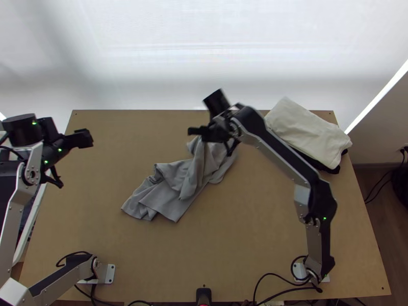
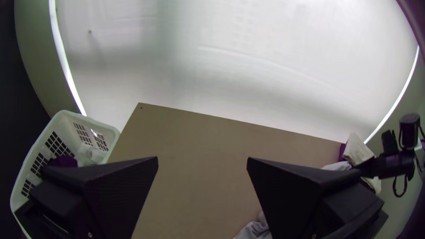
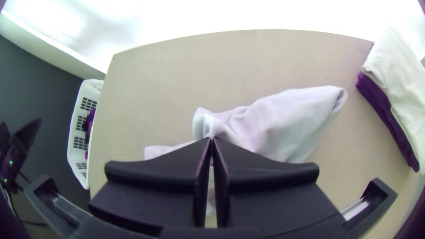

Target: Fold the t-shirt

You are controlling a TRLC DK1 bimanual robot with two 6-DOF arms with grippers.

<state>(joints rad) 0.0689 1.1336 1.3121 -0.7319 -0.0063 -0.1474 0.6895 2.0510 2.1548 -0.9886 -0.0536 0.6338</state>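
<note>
Two tools: left wide open, right pinching the shirt.

Left tool (image 1: 84,138): fingers apart, over the bench's left side. Right tool (image 1: 200,133): fingers together on a pinch of grey shirt (image 1: 176,181), past mid-bench toward the far edge. Shirt bunched, part raised, rest lying diagonally down-left. Bare bench (image 1: 280,245) between left tool and shirt; more on the near side and right of the shirt. Far-right corner: white cloth (image 1: 306,135) on dark cloth (image 3: 385,110), at the right edge. White basket (image 2: 73,116) just beside the left edge. Pale backdrop (image 1: 204,51) behind. Cables (image 1: 279,276) along the near edge.
</note>
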